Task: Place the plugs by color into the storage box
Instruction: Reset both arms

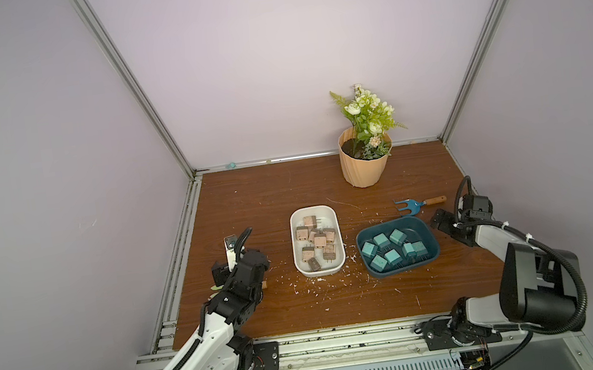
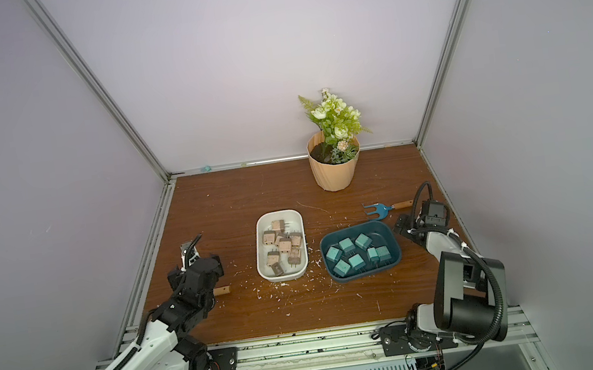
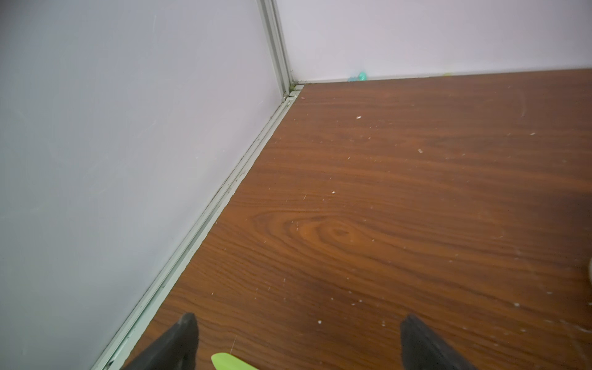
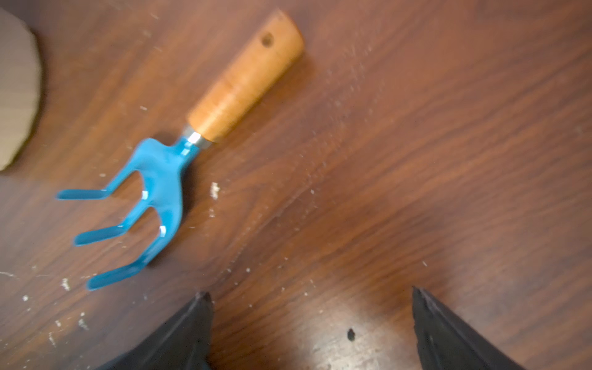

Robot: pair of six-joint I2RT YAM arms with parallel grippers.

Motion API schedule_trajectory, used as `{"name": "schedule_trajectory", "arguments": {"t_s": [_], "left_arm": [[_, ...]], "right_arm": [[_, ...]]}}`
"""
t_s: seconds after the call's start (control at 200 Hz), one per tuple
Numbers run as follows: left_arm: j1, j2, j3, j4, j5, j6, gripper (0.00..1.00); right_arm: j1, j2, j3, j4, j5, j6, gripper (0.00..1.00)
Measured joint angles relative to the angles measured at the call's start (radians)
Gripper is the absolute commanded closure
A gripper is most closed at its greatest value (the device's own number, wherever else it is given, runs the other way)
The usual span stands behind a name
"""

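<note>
Tan plugs lie in the white tub, right of the left end effector. Teal plugs lie in the blue tub, just left of the right end effector. One colour per tub, so sorting's prob. done. Both end effectors are wide apart & empty. Plugs are cubes w/ no long side; prongs point many ways.

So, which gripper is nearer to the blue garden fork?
Right. The right gripper hangs beside the fork, near its wooden handle; the left gripper is far off, beyond the white tub.
</note>
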Motion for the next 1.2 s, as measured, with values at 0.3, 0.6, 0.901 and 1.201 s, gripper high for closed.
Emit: {"name": "schedule_trajectory", "arguments": {"t_s": [0.3,0.6,0.901,1.201], "left_arm": [[0.247,-0.025,-0.153,0.389,0.149,0.110,0.01],[0.288,0.254,-0.210,0.745,0.312,0.204,0.00],[0.351,0.594,-0.044,0.964,0.477,0.310,0.00],[0.437,0.663,0.008,1.032,0.587,0.319,0.00]], "right_arm": [[0.190,-0.117,-0.235,0.486,0.090,-0.181,0.00],[0.284,-0.037,-0.294,0.732,0.063,-0.275,0.00],[0.317,0.128,-0.170,0.794,0.057,-0.308,0.01],[0.323,0.151,-0.161,0.827,0.107,-0.339,0.00]]}}
